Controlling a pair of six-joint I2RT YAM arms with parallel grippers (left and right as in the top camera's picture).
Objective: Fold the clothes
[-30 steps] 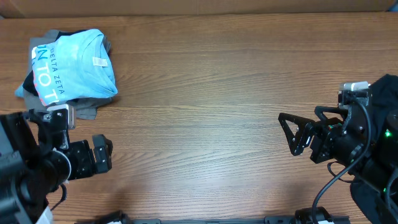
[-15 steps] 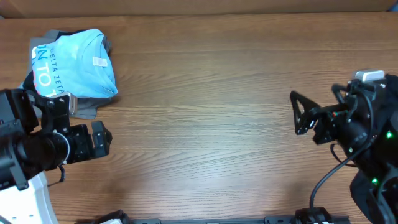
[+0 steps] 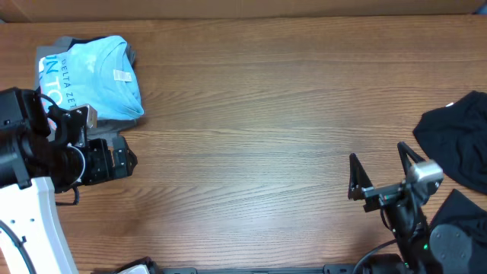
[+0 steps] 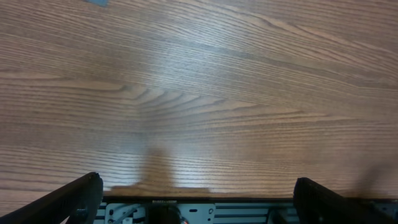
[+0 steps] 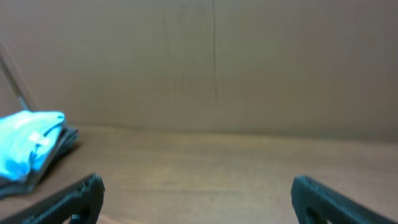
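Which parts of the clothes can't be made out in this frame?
Overhead: garments under the light blue T-shirt are mostly covered by it, and the left arm hides the pile's lower left corner; their count is unclear.
Overhead: the black garment is cut off by the right edge.
Right wrist: blurred, so the T-shirt's lettering is unreadable.

Left gripper (image 3: pixel 125 160) fingers spread wide, right gripper (image 3: pixel 378 169) fingers spread wide, both empty

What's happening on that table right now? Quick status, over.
Both empty: left hand open, right hand open. Folded light blue T-shirt in far-left corner; black garment crumpled at right edge. Nothing blocking either hand.
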